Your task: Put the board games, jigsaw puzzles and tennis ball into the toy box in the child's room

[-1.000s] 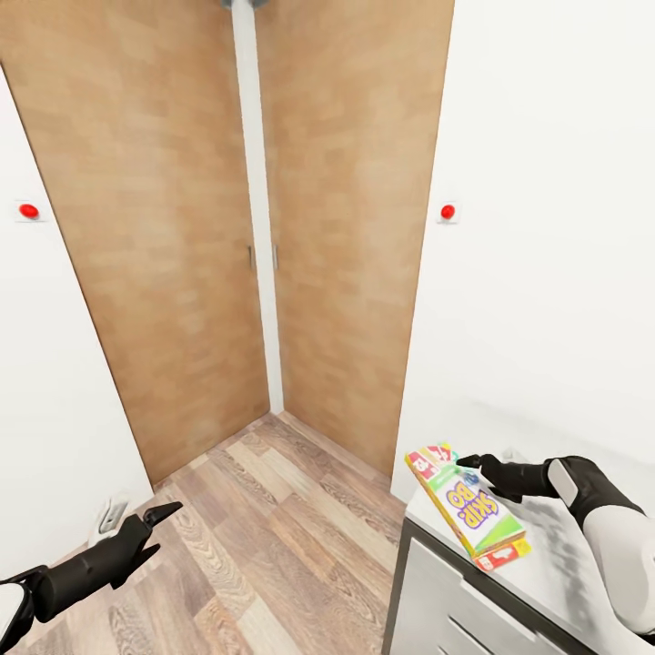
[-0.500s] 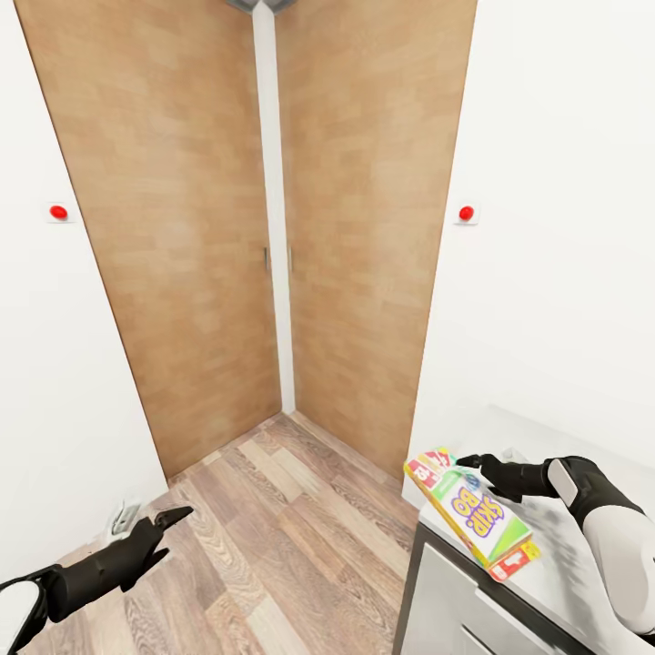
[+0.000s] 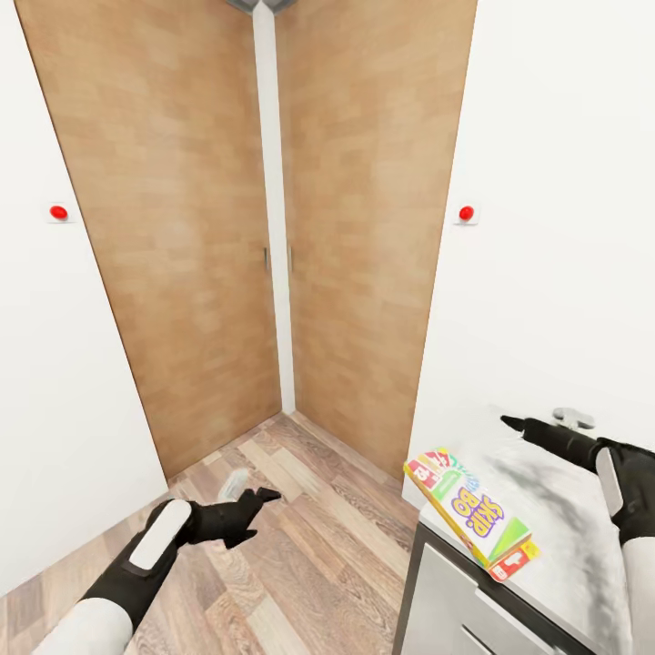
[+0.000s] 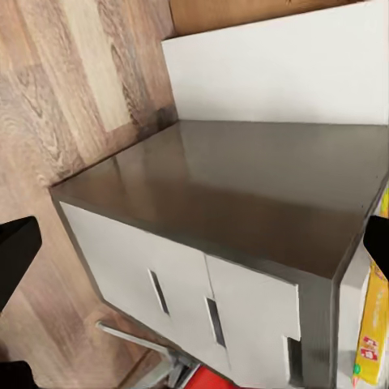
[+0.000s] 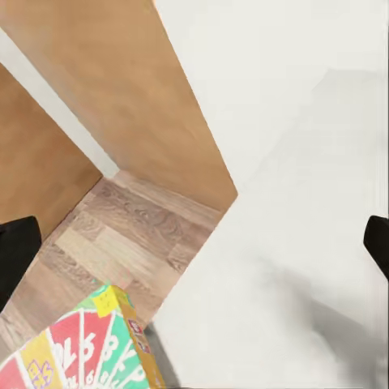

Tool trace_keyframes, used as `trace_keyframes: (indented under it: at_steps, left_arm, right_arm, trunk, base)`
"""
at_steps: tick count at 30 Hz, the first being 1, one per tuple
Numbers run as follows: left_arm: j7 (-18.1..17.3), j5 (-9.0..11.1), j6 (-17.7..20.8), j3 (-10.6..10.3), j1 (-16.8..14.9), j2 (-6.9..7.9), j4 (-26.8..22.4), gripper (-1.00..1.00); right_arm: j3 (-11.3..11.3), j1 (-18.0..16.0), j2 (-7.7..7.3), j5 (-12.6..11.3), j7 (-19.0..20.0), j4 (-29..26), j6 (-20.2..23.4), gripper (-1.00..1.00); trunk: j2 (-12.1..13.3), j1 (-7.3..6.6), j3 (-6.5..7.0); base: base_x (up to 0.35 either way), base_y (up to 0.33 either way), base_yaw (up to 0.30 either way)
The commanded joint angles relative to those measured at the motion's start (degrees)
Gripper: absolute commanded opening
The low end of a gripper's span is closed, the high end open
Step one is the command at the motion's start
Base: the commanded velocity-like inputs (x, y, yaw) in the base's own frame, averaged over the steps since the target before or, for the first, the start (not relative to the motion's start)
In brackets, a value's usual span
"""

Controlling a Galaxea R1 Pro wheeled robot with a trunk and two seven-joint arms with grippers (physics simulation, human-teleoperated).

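Observation:
One board game (image 3: 473,514), a yellow-green flat box with a red edge, lies on the table (image 3: 569,518) at the corner of its pale top, slightly overhanging. My right gripper (image 3: 523,426) hovers open behind the box, clear of it. The right wrist view has the box's corner (image 5: 89,348) low between the spread fingers (image 5: 12,251). My left gripper (image 3: 257,511) is open over the floor, left of the table. In the left wrist view its fingers (image 4: 16,251) frame the table's dark side panel (image 4: 227,203), with the box's edge (image 4: 373,324) at the side.
Two wooden doors (image 3: 182,227) (image 3: 364,227) meet in the corner ahead, between white walls with red buttons (image 3: 59,212) (image 3: 466,213). Wood plank floor (image 3: 309,537) lies open between me and the doors. White cabinet panels (image 3: 446,591) front the table. A bit of red chair (image 4: 215,379) sits below them.
My right gripper has let go of the board game and pulled back and up, leaving it on the table corner. The left arm has swung up toward the middle.

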Motion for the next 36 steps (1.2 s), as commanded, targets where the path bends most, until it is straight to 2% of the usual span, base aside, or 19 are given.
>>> trace_keyframes:
  at_steps: [1, 2, 4, 5, 6, 8, 9, 10, 11, 12, 19, 25, 36]
  left_arm:
    - [0.5, -0.1, -1.9, -1.5, -3.2, -0.85, 3.4, 1.00]
    - [0.5, -1.1, -3.4, -2.3, -5.2, -1.45, 5.9, 1.00]
    - [0.5, -2.6, -4.6, -2.8, -6.5, -1.81, 7.7, 1.00]
    - [0.4, -3.7, -5.5, -3.0, -7.2, -1.97, 9.1, 1.00]
    - [-0.5, -5.1, -6.8, -3.1, -7.5, -2.30, 11.4, 1.00]
    - [-2.1, -5.7, -7.9, -3.3, -7.2, -2.43, 12.0, 1.00]
    - [-9.5, -6.2, -9.1, -3.7, -5.7, -2.12, 12.4, 1.00]
    - [-10.8, -6.3, -9.1, -3.7, -5.6, -2.07, 12.4, 1.00]
    - [-15.9, -6.4, -9.2, -3.8, -5.1, -1.82, 12.5, 1.00]
    - [-16.4, -6.4, -9.1, -3.8, -5.0, -1.78, 12.5, 1.00]
    - [-17.3, -6.5, -9.0, -3.8, -4.7, -1.61, 12.5, 1.00]
    - [-17.4, -6.4, -8.9, -3.7, -4.3, -0.97, 12.5, 1.00]
    - [-18.0, -6.4, -8.6, -3.7, -4.2, -0.74, 12.3, 1.00]
  right_arm:
    - [-0.2, 3.5, 0.32, -0.4, 0.3, -7.8, 2.3, 1.00]
    - [-0.2, 7.1, 0.61, -1.1, 0.6, -15.1, 4.9, 1.00]
    - [-0.2, 10.3, 0.80, -2.4, 1.3, -22.1, 8.0, 1.00]
    - [-0.1, 13.2, 0.90, -3.6, 2.0, -28.6, 11.3, 1.00]
    - [0.1, 19.0, 0.80, -5.1, 6.1, -37.2, 19.3, 1.00]
    - [0.0, 20.5, 0.60, -5.3, 9.0, -39.2, 21.6, 1.00]
    - [-0.2, 21.7, 0.08, -5.6, 11.7, -40.9, 23.4, 1.00]
    - [-0.2, 21.8, 0.05, -5.6, 11.8, -41.0, 23.5, 1.00]
    - [-0.3, 21.8, -0.12, -5.6, 12.3, -41.2, 23.7, 1.00]
    - [-0.3, 21.8, -0.15, -5.6, 12.3, -41.3, 23.8, 1.00]
    - [-0.6, 21.5, -0.38, -5.6, 12.4, -41.3, 23.8, 1.00]
    - [-3.3, 21.3, -2.34, -5.6, 12.5, -41.3, 23.8, 1.00]
    - [-4.0, 21.2, -3.09, -5.6, 12.6, -41.3, 23.8, 1.00]
  trunk:
    - [0.0, 0.00, -0.08]
    - [0.0, 0.00, -0.08]
    - [0.0, 0.00, -0.08]
    - [0.0, 0.00, -0.08]
    - [0.0, 0.00, -0.08]
    - [0.0, 0.00, -0.08]
    - [0.0, 0.00, -0.08]
    - [0.0, 0.00, -0.08]
    - [0.0, 0.00, -0.08]
    - [0.0, 0.00, -0.08]
    - [0.0, 0.00, -0.08]
    - [0.0, 0.00, -0.08]
    - [0.0, 0.00, -0.08]
  base:
    - [0.000, 0.000, 0.000]
    - [0.000, 0.000, 0.000]
    - [0.000, 0.000, 0.000]
    - [0.000, 0.000, 0.000]
    - [0.000, 0.000, 0.000]
    - [0.000, 0.000, 0.000]
    - [0.033, 0.025, 0.000]
    - [0.069, 0.054, 0.000]
    - [0.224, 0.193, -0.198]
    - [0.239, 0.217, -0.232]
    - [0.246, 0.258, -0.277]
    - [0.243, 0.276, -0.292]
    - [0.242, 0.278, -0.294]
